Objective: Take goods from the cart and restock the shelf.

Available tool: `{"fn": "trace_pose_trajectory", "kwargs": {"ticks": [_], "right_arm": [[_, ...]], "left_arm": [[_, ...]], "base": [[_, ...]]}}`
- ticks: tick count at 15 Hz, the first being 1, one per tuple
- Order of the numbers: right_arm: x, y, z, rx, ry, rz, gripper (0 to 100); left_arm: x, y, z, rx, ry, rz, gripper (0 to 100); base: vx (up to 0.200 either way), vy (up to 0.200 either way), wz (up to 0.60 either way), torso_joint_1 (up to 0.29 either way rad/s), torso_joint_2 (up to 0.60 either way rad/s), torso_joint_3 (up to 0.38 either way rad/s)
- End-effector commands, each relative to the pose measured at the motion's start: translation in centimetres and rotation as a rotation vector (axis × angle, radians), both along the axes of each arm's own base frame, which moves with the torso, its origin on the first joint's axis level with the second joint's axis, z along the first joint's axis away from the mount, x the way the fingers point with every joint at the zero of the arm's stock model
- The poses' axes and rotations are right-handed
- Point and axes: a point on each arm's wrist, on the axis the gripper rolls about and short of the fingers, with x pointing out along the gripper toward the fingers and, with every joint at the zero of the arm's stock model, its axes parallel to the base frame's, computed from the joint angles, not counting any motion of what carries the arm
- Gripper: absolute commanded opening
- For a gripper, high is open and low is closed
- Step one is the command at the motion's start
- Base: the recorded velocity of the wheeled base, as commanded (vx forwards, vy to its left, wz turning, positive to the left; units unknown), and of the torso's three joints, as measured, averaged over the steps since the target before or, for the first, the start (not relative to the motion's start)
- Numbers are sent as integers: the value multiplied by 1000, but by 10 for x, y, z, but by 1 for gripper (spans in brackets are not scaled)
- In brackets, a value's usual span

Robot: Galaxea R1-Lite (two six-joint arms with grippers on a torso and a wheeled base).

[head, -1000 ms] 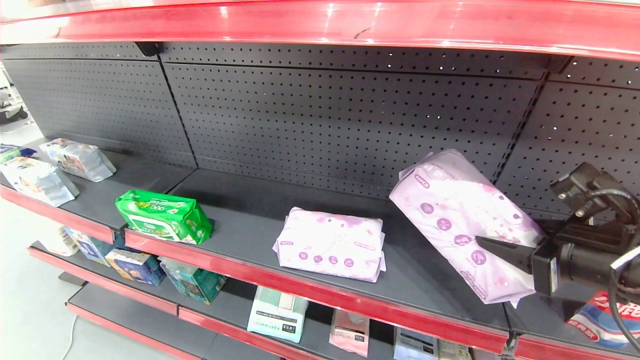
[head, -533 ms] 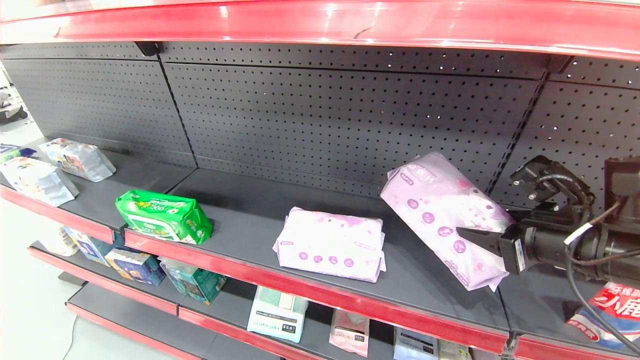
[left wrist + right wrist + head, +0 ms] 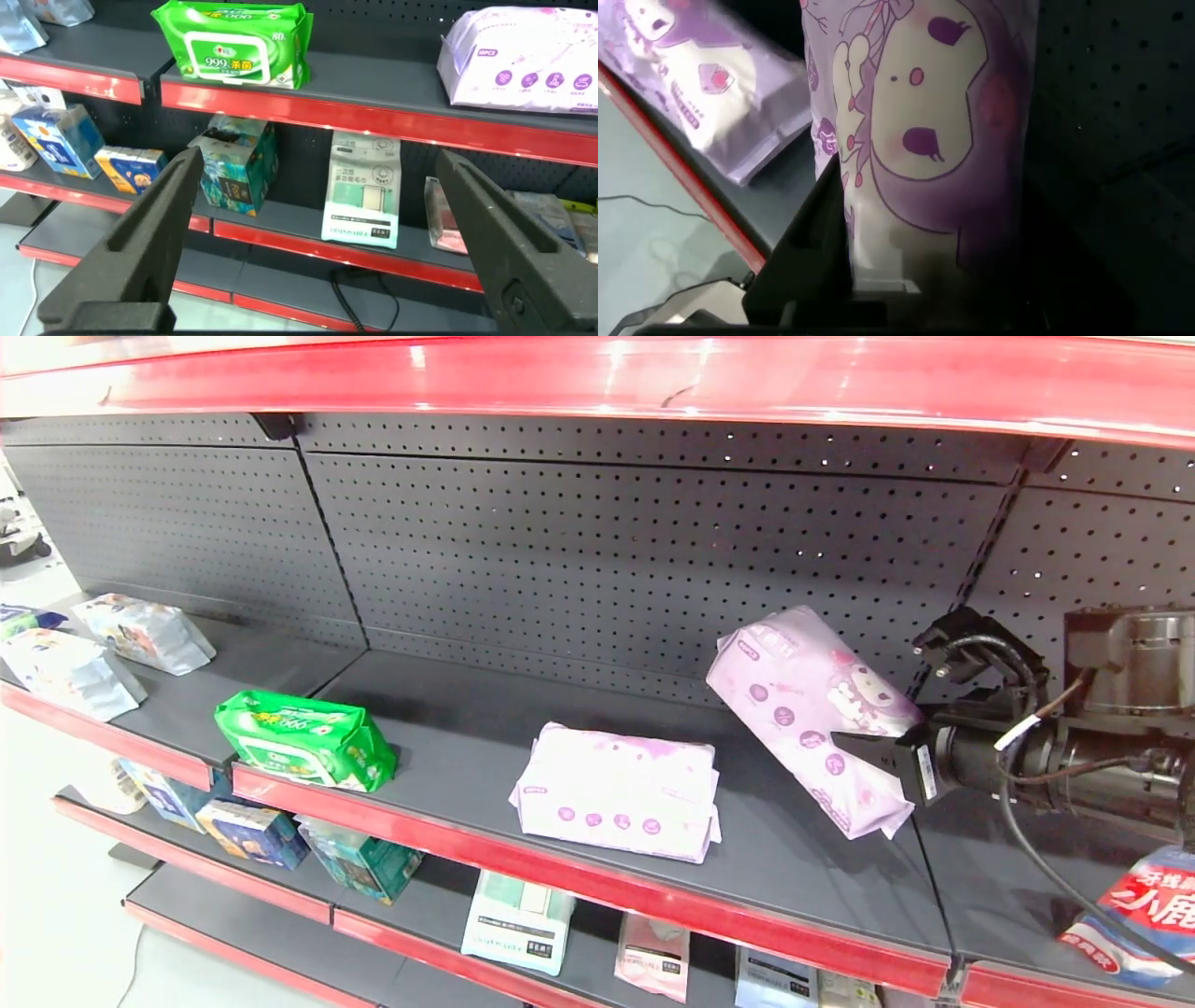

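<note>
Two purple packs over the middle shelf board (image 3: 467, 737). First, the flat purple pack (image 3: 616, 791), lying close to the red front lip, about centre of the head view. Second, the held purple pack (image 3: 803, 695), at 3 o'clock from it, tilted, upper end leaning toward 11 o'clock and near the perforated back panel (image 3: 607, 551). Cannot tell whether its lower corner touches the board.

Right gripper (image 3: 850, 749) reaching in from 3 o'clock, fingers clamped on the lower part of the held purple pack, one black finger across its face, cartoon print just above.

Left gripper (image 3: 318, 157) low in front of the shelving, fingers wide apart with nothing between them, facing a lower tier with a teal box (image 3: 234, 168) and a white-and-green pack (image 3: 363, 191).

Green wipes pack (image 3: 303, 739) at 9 o'clock from the flat purple pack, at the front lip. Two silver pouches (image 3: 140, 633) farther out toward 9 to 10 o'clock on the neighbouring board. Red-and-blue bag (image 3: 1144, 910) at 4 o'clock, beyond the right arm.
</note>
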Motion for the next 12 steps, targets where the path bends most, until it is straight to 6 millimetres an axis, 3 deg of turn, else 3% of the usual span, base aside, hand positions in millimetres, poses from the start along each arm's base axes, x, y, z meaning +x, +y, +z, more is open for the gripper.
{"fn": "trace_pose_trajectory", "kwargs": {"ticks": [1,12], "right_arm": [[15,3,-5,-12,16,-12,0],[63,10,-15,-110,-10,46,0]], "left_arm": [[0,0,0,0,1,1,100],[0,0,0,0,1,1,100]], "base": [[0,0,0,0,0,0],[0,0,0,0,0,0]]}}
